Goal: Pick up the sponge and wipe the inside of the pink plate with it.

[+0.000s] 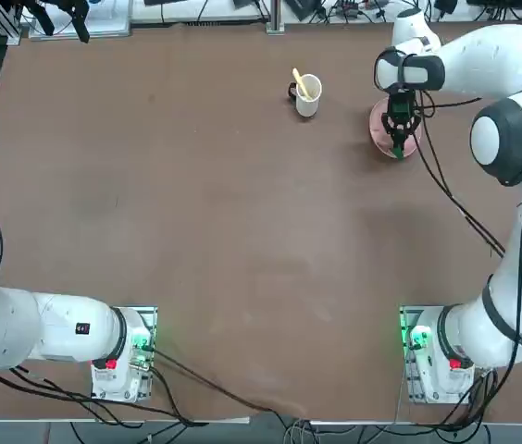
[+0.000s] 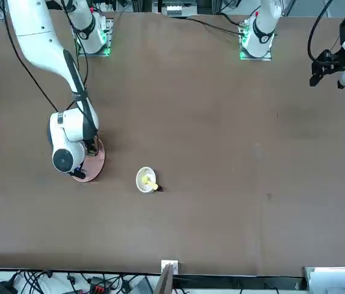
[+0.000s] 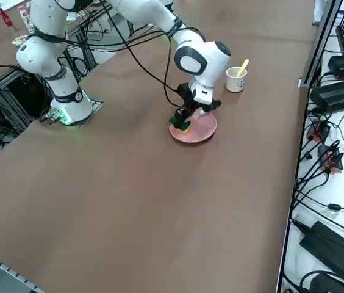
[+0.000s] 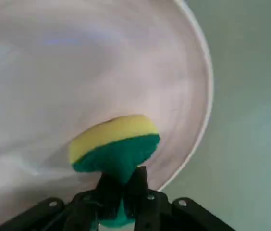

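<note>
The pink plate [image 1: 378, 128] lies at the far right of the table, also seen in the side view [image 3: 199, 130] and front view [image 2: 95, 163]. My right gripper [image 1: 396, 146] hangs over the plate's near rim, shut on the sponge [image 3: 182, 126], a small block with green and yellow layers. In the wrist view the sponge [image 4: 114, 144] is pinched between the fingers [image 4: 136, 185], its yellow side against the plate's inner surface [image 4: 102, 62] close to the rim. The gripper [image 3: 184, 117] partly hides the plate in the top view.
A white mug [image 1: 307, 95] with a yellow utensil stands left of the plate, about a plate's width away. Cables run along the table's far edge and right side. Bare brown tabletop [image 1: 242, 231] spreads toward the arm bases.
</note>
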`<move>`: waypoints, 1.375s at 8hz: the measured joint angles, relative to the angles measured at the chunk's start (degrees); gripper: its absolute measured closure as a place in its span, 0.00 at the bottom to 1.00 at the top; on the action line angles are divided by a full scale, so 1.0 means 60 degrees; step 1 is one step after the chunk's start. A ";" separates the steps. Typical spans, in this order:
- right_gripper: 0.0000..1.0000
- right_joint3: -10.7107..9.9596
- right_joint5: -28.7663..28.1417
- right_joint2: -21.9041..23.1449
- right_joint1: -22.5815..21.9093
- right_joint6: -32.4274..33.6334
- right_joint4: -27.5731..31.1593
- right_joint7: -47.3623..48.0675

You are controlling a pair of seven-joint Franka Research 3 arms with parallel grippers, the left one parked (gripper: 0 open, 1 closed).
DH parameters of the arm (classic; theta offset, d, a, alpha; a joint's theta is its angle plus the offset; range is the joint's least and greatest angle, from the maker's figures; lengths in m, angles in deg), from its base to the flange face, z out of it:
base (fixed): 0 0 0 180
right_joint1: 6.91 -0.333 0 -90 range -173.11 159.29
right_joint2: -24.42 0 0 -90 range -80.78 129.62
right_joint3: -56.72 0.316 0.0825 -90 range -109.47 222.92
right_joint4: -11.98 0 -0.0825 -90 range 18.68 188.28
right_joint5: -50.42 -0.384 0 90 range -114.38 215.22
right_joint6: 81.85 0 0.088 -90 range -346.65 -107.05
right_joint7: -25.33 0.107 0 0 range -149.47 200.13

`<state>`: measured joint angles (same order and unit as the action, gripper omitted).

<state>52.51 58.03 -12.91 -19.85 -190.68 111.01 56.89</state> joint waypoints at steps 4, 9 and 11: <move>0.93 -0.0045 0.0664 0.0017 0.0219 -0.0190 0.0107 -0.0146; 0.93 -0.0049 0.0778 0.0045 0.0521 -0.0772 0.0061 -0.0553; 0.93 -0.0053 0.0817 -0.0077 0.0592 -0.0915 -0.0203 -0.0562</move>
<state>52.19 62.93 -13.37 -16.30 -196.17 109.79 53.52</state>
